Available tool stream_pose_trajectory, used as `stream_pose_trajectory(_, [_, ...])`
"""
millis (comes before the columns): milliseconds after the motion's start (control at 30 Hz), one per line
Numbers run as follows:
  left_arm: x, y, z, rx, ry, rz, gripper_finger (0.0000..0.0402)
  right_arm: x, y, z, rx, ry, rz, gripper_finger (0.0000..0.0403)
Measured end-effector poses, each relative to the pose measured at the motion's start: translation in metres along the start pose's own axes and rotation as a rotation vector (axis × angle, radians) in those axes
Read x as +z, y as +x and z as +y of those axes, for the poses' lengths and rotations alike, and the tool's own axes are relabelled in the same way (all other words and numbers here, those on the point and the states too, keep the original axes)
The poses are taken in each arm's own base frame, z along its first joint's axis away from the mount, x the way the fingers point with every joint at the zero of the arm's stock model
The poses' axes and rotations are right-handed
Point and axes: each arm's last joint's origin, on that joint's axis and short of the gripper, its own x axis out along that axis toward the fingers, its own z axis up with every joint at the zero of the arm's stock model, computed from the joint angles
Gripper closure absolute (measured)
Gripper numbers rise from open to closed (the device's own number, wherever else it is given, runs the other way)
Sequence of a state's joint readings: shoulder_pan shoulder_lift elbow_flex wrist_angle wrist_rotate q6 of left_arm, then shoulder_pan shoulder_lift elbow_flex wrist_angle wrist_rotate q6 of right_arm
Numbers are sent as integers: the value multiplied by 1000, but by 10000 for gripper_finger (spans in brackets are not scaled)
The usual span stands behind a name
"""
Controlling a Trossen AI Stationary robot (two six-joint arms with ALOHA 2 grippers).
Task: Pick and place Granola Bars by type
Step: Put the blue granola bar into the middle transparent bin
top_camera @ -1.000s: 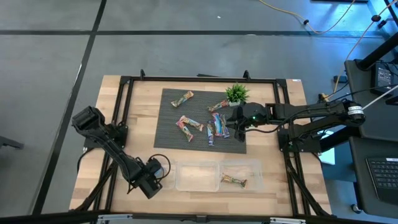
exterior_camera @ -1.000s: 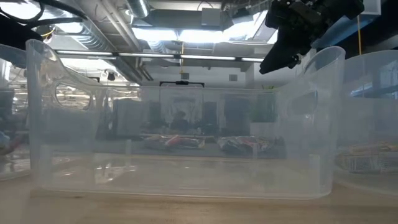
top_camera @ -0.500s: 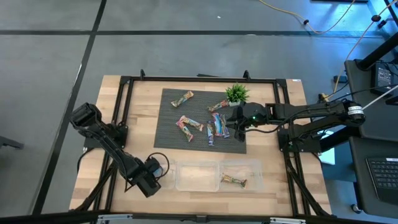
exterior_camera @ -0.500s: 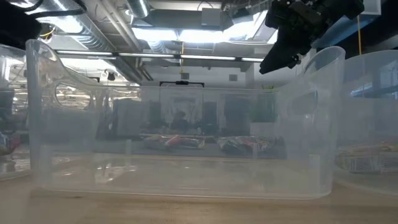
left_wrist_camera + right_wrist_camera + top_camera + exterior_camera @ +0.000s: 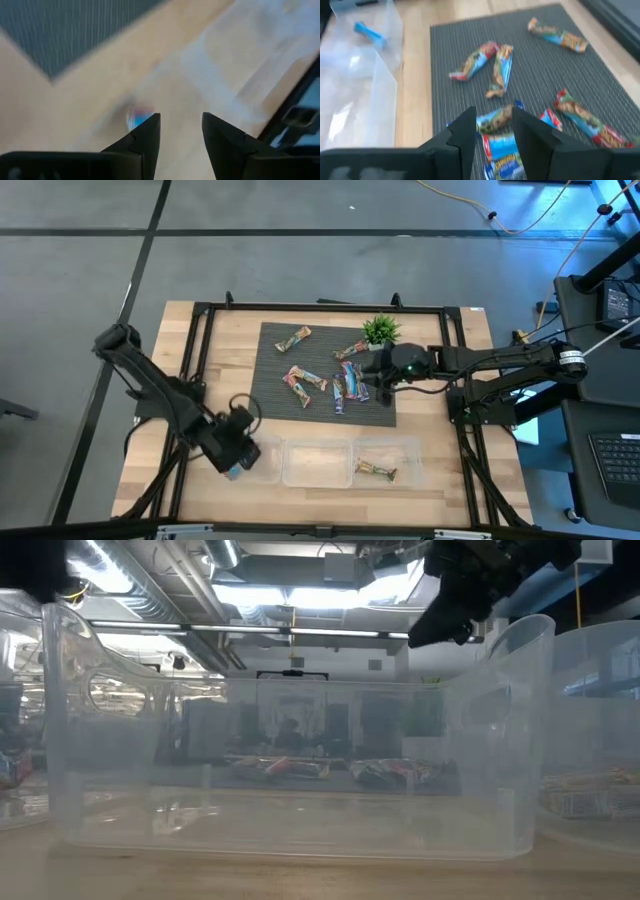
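Observation:
Several granola bars in mixed-colour wrappers lie flat on the dark mat (image 5: 300,370), among them one at the mat's far side (image 5: 293,338) and a cluster (image 5: 345,387) near its right side. My right gripper (image 5: 373,380) hovers open over that cluster; in its wrist view (image 5: 492,117) a bar (image 5: 495,119) lies below the fingertips. A blue bar (image 5: 368,31) lies in the left clear bin (image 5: 257,463). My left gripper (image 5: 238,452) is open above that bin, and the blue bar (image 5: 139,118) shows blurred just beyond its fingers (image 5: 181,120). Another bar (image 5: 375,470) lies in the right bin.
A small green potted plant (image 5: 380,330) stands at the mat's far right corner, close to my right arm. Three clear bins sit in a row along the near edge, the middle one (image 5: 318,463) holding nothing. A black frame (image 5: 200,310) borders the wooden table.
My left gripper has risen from low by the near edge and moved toward the far edge, coming over the left bin, while its arm has swung up and to the left. My right gripper has held its place over the mat.

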State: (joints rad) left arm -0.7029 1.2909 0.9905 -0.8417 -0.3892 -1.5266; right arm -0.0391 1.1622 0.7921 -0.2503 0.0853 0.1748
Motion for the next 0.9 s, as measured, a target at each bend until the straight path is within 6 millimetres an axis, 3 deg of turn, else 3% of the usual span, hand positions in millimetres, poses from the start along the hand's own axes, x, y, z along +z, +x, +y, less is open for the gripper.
stream_pose_trajectory(133, [23, -21, 8, -56, 78, -179, 263, 6, 0, 1, 5, 1, -67, 272])
stream_pose_trajectory(367, [62, -48, 27, -12, 90, -515, 263, 10, -1, -3, -147, 74, -124, 263])
stream_pose_trajectory(633, [92, -68, 53, -35, 212, -434, 263, 36, 0, 3, -69, 116, -402, 174])
stream_pose_trajectory(767, [101, -81, 66, -62, 303, -431, 263, 51, -6, 6, -32, 82, -569, 151])
stream_pose_trajectory(900, [106, -96, 81, -99, 386, -445, 263, 64, -10, 8, -50, 91, -522, 146])
